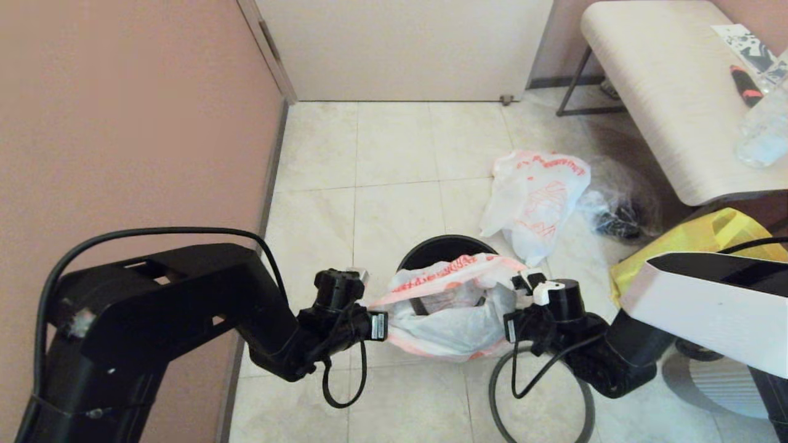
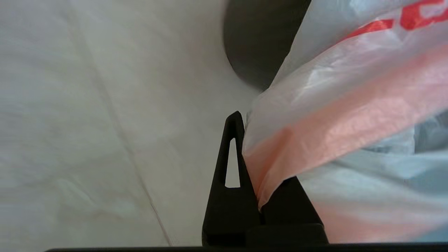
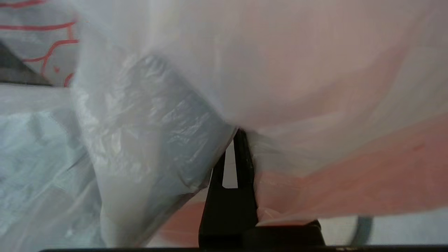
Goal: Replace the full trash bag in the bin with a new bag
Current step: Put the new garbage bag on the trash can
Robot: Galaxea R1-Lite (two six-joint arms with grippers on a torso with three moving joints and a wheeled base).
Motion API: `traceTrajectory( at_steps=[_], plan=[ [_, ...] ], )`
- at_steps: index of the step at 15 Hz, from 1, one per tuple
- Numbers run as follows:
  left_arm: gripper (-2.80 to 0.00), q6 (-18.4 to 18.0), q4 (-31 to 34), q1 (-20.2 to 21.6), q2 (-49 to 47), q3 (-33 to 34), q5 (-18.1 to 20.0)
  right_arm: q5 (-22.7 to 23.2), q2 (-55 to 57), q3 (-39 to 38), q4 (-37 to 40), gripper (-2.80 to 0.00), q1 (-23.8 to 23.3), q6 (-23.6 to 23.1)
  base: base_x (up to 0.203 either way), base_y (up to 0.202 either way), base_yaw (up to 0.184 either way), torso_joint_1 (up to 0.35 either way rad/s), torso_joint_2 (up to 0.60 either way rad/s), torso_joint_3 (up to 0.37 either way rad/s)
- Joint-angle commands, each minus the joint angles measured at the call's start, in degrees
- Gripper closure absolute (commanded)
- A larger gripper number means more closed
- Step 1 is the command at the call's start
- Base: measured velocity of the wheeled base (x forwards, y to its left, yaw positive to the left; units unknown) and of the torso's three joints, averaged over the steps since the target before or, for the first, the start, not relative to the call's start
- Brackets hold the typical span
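The new trash bag (image 1: 446, 320), white with red-orange print and open, hangs stretched between my two grippers just in front of the bin (image 1: 431, 249). My left gripper (image 1: 380, 325) is shut on its reddish left edge (image 2: 315, 115), my right gripper (image 1: 511, 327) on its right edge (image 3: 332, 168). In the left wrist view one finger (image 2: 232, 154) shows beside the pinched plastic; the other is under it. The black bin looks dark and bare inside. Its grey hoop (image 1: 492, 394) lies on the floor near me. The old bag (image 1: 535, 197) lies on the tiles behind the bin.
A clear bag of dark items (image 1: 622, 212) and a yellow tote (image 1: 695, 240) sit to the right. Above them, at the back right, stands a pale bench (image 1: 665, 92) holding a bottle. A pink wall (image 1: 123, 123) runs close along the left and a door (image 1: 400, 49) closes the back.
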State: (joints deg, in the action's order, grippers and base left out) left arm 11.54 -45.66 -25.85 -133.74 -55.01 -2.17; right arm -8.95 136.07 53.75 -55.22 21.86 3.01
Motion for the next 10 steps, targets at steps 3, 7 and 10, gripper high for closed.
traceTrajectory(
  at_steps=[3,7,10],
  plan=[
    [0.00,-0.3,-1.5,2.8,2.6,2.7,-0.1,0.3,0.8,11.9,8.2,0.00,3.3,-0.5,0.000,0.000,0.000,0.000,0.00,0.000],
    [0.00,-0.2,-1.6,6.5,2.0,1.1,-2.2,0.3,1.9,21.5,16.9,0.00,6.9,-1.4,0.000,0.000,0.000,0.000,0.00,0.000],
    [0.00,-0.3,-1.6,6.6,2.6,1.2,-2.3,0.1,3.7,26.2,21.3,0.00,8.2,-1.5,0.000,0.000,0.000,0.000,0.00,0.000]
  ],
)
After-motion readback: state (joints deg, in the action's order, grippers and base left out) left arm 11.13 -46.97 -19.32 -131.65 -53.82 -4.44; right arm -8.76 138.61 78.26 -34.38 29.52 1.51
